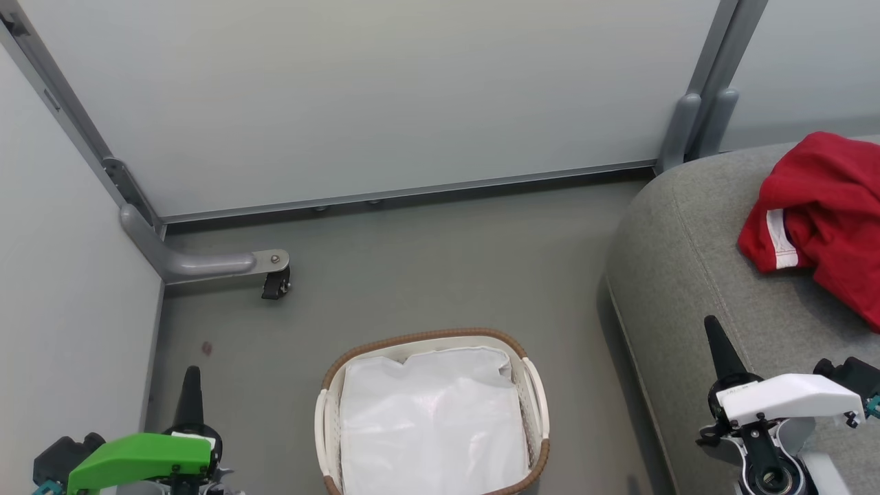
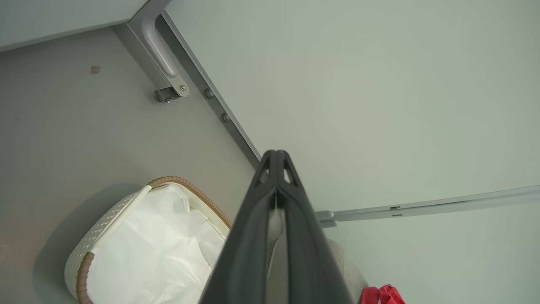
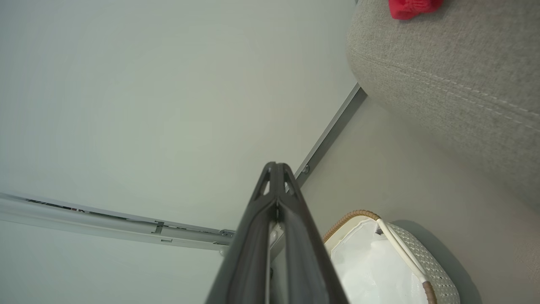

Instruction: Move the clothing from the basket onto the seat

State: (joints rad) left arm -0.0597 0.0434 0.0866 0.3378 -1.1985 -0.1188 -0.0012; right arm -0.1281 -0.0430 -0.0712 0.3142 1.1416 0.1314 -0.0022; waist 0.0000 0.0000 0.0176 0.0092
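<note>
1. Clothing [image 1: 825, 206]: a crumpled bright red heap lying on the seat [image 1: 687, 261], at the right edge of the head view and partly cut off by it. A broad white stripe [image 1: 781, 237] with red stitching runs across one fold. Whether the heap is one garment or two cannot be told. A corner of the red fabric also shows in the left wrist view [image 2: 382, 294] and the right wrist view [image 3: 411, 8].
2. Seat: a large grey woven cushion with rounded edges and a stitched seam [image 3: 443, 76].
3. Basket [image 1: 426, 337]: an oval cream perforated body with a brown woven rim, upright on the floor [image 1: 447, 261], apart from the seat with a strip of floor between. A thin white liner sheet [image 1: 433, 419] covers its interior. It shows in both wrist views [image 2: 190, 188] [image 3: 350, 217].
4. Left gripper [image 1: 191, 385]: it has a green cover [image 1: 137, 457] and hangs above the floor left of the basket. Its dark fingers are pressed together and hold nothing [image 2: 276, 169].
5. Right gripper [image 1: 715, 344]: it has a white cover [image 1: 784, 395] and hangs over the front of the seat, clear of the clothing. Its fingers are pressed together and hold nothing [image 3: 276, 169]. A small marking on the cover is too small to read.
6. Surroundings: pale partition panels [image 1: 378, 89] in grey frames, one foot with a caster [image 1: 276, 283], and a small reddish spot on the floor [image 1: 206, 348].
</note>
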